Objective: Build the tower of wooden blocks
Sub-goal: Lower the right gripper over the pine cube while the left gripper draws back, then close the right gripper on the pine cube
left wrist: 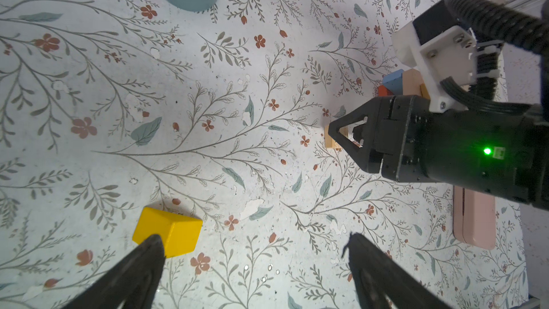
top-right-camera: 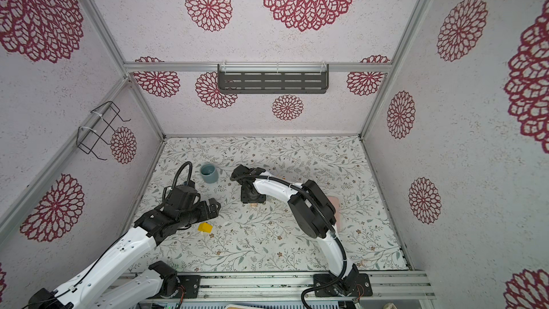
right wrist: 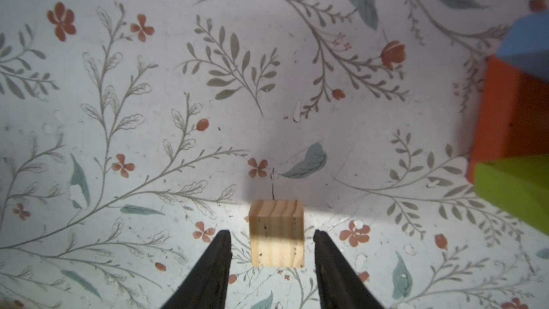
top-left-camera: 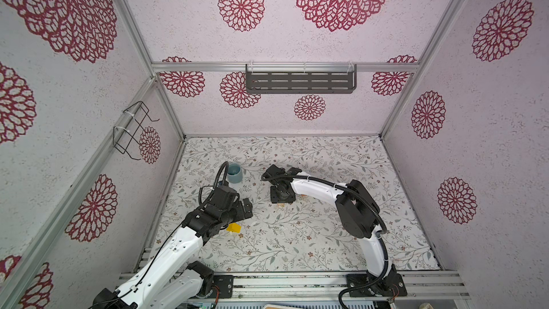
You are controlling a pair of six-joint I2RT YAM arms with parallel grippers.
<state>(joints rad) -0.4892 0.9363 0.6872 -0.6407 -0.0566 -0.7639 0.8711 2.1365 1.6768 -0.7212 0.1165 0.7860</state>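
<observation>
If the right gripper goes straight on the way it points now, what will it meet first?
Probably the plain wood block, which sits between the open jaws of the right gripper. The fingertips may reach the table first; depth is unclear.

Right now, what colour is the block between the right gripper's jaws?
The wood block is plain pale wood, clearest in the right wrist view.
</observation>
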